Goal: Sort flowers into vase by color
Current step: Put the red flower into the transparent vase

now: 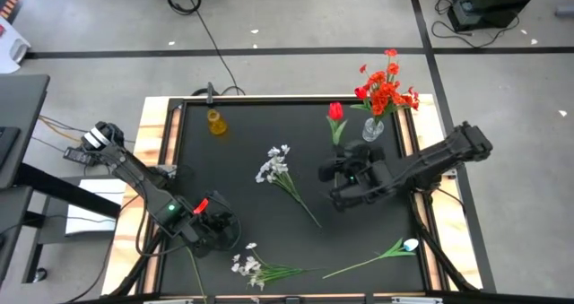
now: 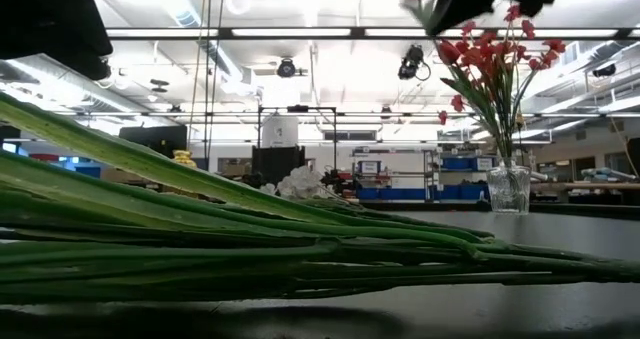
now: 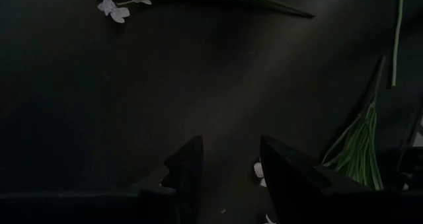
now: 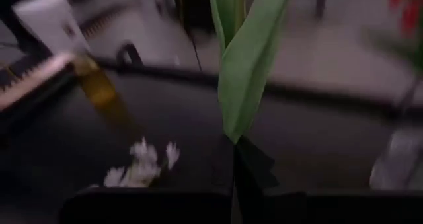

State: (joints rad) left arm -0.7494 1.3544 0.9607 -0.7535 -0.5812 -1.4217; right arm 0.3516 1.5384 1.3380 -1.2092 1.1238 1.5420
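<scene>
Above black table [image 1: 269,125], right end effector [image 1: 341,180] grips red tulip [image 1: 335,112].

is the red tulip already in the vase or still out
Still out. The red tulip is held by its stem in the right end effector, beside the clear vase, which already holds red flowers.

Two dark jointed arms [image 1: 134,174], blocky black wedge-shaped fingers [image 3: 188,168].
</scene>
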